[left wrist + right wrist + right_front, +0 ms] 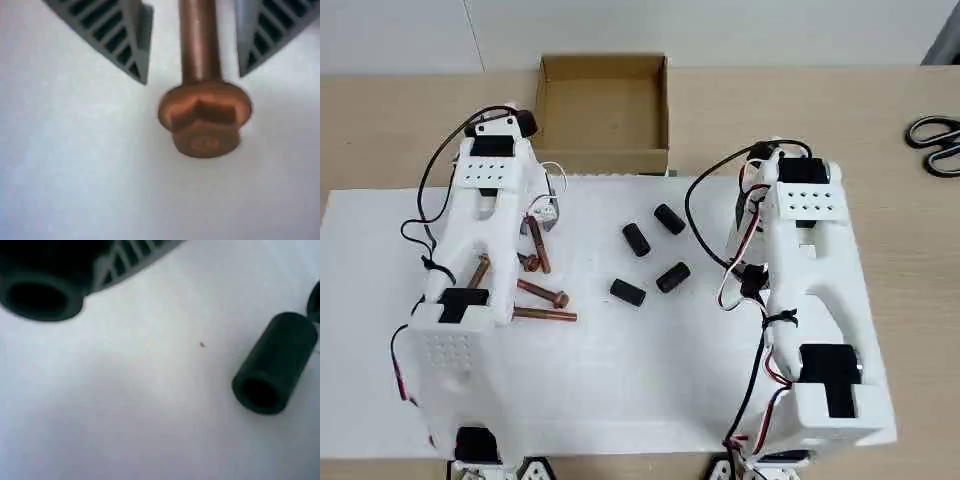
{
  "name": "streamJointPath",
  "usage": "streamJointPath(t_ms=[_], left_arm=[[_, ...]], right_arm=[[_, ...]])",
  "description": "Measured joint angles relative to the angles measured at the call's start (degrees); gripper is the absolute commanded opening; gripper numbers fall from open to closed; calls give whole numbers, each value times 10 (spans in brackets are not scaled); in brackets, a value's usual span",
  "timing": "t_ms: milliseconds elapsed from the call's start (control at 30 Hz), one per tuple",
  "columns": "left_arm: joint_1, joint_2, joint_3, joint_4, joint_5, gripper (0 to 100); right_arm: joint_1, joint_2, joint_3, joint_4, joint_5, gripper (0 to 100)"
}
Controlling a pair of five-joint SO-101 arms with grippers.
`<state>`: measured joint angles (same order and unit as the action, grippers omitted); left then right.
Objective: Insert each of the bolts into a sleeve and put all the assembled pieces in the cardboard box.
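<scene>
Bolt (pixel 205 120) lies flat on the white sheet (pixel 620 390), in its left half. Its shaft runs up between the fingers (pixel 117 37) of the left end effector (pixel 192 77), and its hex head sits just clear of the tips. That end effector is released: there is a gap on both sides of the shaft, no contact. Other bolts (pixel 544 314) lie loose just beside it, toward the sheet's near-left. Right end effector (pixel 95 270) is clenched on a sleeve (pixel 40 292), bore open toward the camera, seated against the ribbed finger (pixel 135 257) and raised off the sheet. Four loose sleeves (pixel 636 239) are scattered mid-sheet between the arms, all apart from each other. Cardboard box (pixel 605 150) sits on the desk (pixel 380 130), touching the sheet's far edge. Scissors (pixel 935 140) are at the desk's right edge.
</scene>
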<state>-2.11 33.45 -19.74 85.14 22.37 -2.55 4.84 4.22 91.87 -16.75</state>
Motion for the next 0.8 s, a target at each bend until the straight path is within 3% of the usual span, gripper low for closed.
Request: streamJointPath(t_ms=[133,800], left_arm=[[0,0,0,-10,0,57],[3,47,-14,-18,-3,59]], right_arm=[[0,0,0,0,0,2],[0,0,0,0,0,2]])
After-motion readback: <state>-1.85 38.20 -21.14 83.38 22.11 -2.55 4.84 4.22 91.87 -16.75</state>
